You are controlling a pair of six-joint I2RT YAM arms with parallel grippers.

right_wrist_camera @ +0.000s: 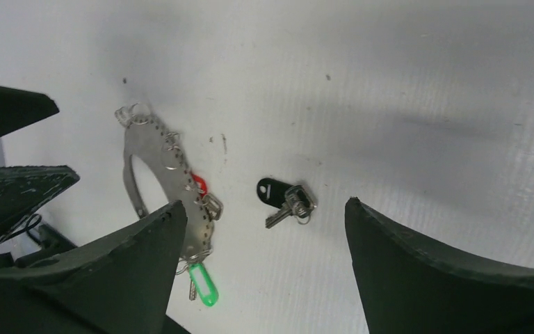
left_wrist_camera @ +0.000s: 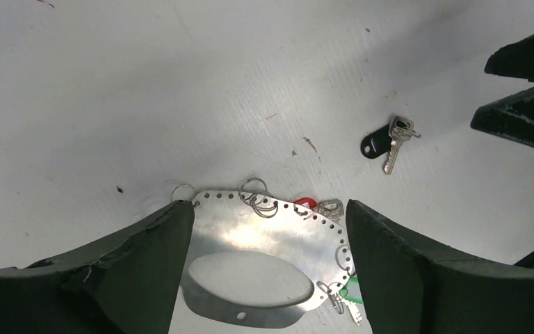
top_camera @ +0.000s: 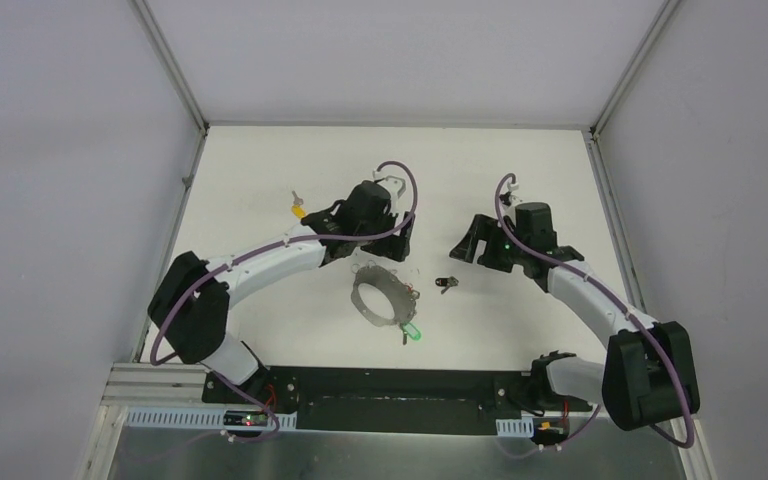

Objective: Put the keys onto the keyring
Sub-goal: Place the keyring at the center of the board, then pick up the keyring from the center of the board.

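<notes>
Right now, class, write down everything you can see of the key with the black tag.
The black-tagged key is a small silver metal key joined by a little ring to a glossy black oblong plastic tag. It lies flat and loose on the white table, to the right of the keyring and apart from it. Nothing but the table touches it.

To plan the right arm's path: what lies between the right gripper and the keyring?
Only the black-tag key, apart from the keyring, on otherwise bare table; the top and right wrist views show it.
</notes>
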